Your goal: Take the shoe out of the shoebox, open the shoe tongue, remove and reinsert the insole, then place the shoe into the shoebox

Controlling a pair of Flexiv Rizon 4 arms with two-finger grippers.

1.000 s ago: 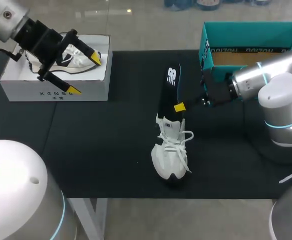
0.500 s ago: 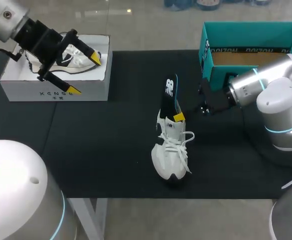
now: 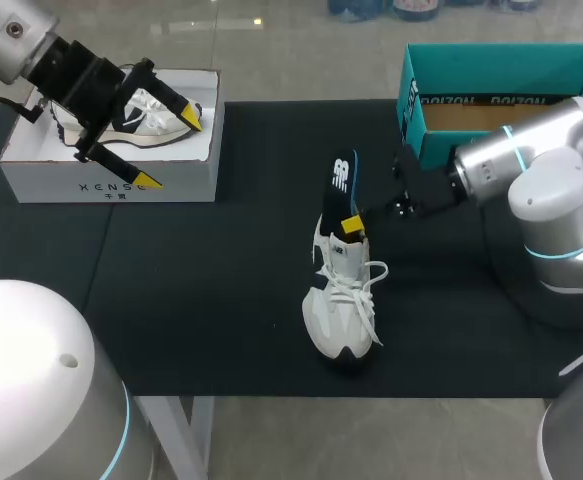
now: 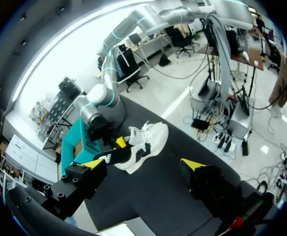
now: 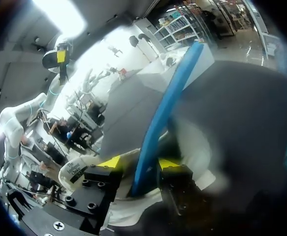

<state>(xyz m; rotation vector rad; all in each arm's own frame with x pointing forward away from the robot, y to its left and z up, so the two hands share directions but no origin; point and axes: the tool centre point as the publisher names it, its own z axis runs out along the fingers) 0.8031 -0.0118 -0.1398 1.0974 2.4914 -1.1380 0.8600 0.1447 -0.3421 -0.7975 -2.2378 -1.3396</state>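
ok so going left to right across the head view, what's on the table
white cardboard shoebox → white lace-up sneaker → teal cardboard shoebox

On the black table [image 3: 201, 290]: right gripper [image 3: 352, 226] clamped on insole [image 3: 339, 180], one yellow tip visible at its lower part. The insole stands nearly upright, lower end in the shoe [image 3: 339, 312] directly under the gripper. Teal box [image 3: 408, 90] sits just behind the right arm. Left gripper [image 3: 168, 149] hovers, fingers apart, over white box [image 3: 111, 186]; second shoe [image 3: 153, 110] inside, beneath it.
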